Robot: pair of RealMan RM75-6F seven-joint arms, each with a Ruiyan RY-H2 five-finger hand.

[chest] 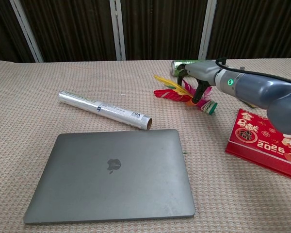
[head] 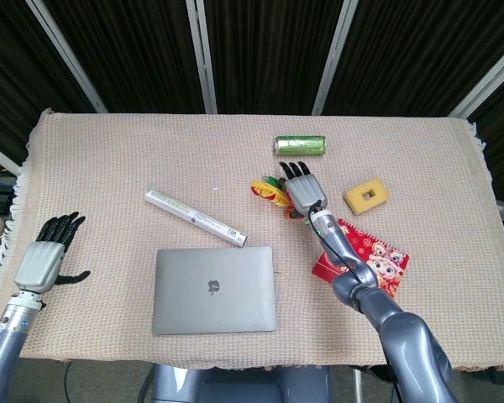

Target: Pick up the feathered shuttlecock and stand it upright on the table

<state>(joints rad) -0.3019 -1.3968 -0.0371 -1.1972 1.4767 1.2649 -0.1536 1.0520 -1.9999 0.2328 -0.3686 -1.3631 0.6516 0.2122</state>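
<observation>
The feathered shuttlecock (head: 268, 191) lies on its side on the table, with yellow, red, green and pink feathers pointing left. In the chest view its feathers (chest: 174, 92) fan out and its striped base (chest: 210, 107) rests on the cloth. My right hand (head: 302, 187) hovers over the part where feathers meet base. Its fingers (chest: 200, 90) are spread and curve down on either side of the shuttlecock, and I cannot tell if they touch it. My left hand (head: 44, 259) hangs open at the table's near left edge, far from the shuttlecock.
A green can (head: 300, 145) lies just behind the shuttlecock. To the right of it are a yellow block (head: 366, 196) and a red 2026 calendar (chest: 266, 144). A closed laptop (chest: 111, 174) and a foil roll (chest: 103, 110) lie to the left.
</observation>
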